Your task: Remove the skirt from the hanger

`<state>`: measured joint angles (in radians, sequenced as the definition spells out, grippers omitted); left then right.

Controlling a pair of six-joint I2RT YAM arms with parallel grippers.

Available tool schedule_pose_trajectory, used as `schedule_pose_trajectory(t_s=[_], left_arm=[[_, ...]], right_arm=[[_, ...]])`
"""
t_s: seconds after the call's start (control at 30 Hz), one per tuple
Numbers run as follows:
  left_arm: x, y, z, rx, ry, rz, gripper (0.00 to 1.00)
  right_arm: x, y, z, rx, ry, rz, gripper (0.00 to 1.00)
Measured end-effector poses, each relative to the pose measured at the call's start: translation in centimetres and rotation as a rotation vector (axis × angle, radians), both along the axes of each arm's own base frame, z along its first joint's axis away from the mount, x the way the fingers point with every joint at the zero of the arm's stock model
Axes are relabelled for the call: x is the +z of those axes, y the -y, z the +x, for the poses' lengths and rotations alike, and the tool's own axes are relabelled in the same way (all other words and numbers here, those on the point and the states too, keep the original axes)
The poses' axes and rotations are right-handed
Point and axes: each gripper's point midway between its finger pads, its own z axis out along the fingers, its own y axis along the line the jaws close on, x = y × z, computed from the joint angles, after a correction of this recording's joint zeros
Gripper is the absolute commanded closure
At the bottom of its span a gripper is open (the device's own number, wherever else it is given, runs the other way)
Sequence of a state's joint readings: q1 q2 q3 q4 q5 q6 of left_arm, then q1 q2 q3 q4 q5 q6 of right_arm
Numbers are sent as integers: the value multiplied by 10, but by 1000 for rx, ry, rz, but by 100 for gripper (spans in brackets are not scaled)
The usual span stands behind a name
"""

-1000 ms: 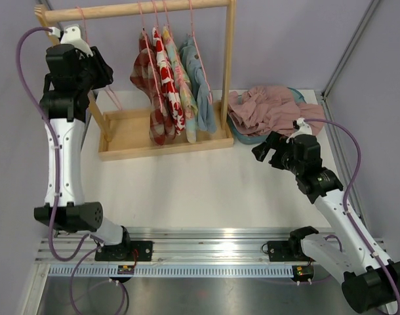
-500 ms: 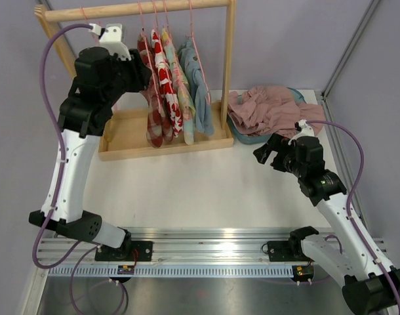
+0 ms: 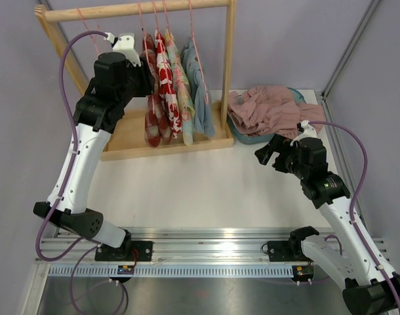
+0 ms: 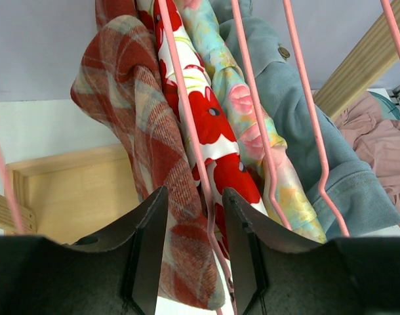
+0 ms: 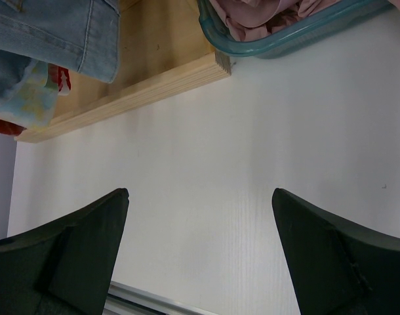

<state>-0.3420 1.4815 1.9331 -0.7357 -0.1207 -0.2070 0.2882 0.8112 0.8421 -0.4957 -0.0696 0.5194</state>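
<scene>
Several garments hang on pink hangers from the wooden rail [image 3: 134, 9]: a red plaid skirt [image 3: 152, 118], a white one with red flowers [image 3: 164, 79], a pastel floral one [image 3: 181, 85] and a blue denim one [image 3: 201, 92]. My left gripper [image 3: 146, 69] is high at the plaid skirt's left side. In the left wrist view it [image 4: 194, 191] is open, with the plaid skirt [image 4: 131, 98] and a pink hanger wire [image 4: 187, 131] between the jaws. My right gripper [image 3: 265, 152] is open and empty over the white table [image 5: 200, 190].
A teal basket [image 3: 242, 136] holding pink clothes [image 3: 269, 108] stands right of the rack. The rack has a wooden tray base [image 3: 128, 131] and an upright post [image 3: 229, 59]. An empty pink hanger [image 3: 88, 26] hangs at the rail's left end.
My left arm has swung right from the rack's left end to the plaid skirt, nudging the garments. The right arm has barely moved.
</scene>
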Motion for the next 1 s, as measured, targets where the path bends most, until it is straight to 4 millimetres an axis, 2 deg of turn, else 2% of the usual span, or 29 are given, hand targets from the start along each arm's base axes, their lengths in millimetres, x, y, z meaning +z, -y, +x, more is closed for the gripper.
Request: schedule_pose_trajectory(t_s=[0.1,0.13,0.17,0.23,0.47,0.7,0.77,0.8,1.0], left_arm=[[-3,1,5,8,3,2,63],[-3,1,7,12,7,2,69],[-4,2,11,16,9,3,85],[-5,4,21,23,10,6,100],[-18,10,58,54,-27,35,100],[-20,11,60,51,-39,55,100],[-20,10,58,48,-39,62,83],[-20,10,57,46,-39,67,80],[-17,10,58,42,-25,73,78]], right_arm=[[0,0,0,0,0,0,1],[0,0,0,0,0,0,2],[0,0,0,0,0,0,3],[0,0,0,0,0,0,5],[-1,0,0,2,-1,-5,7],[-1,0,0,3,-2,-7,7],[-1,0,0,3,-2,-7,7],[-1,0,0,3,-2,-6,7],[-1,0,0,3,-2,-6,6]])
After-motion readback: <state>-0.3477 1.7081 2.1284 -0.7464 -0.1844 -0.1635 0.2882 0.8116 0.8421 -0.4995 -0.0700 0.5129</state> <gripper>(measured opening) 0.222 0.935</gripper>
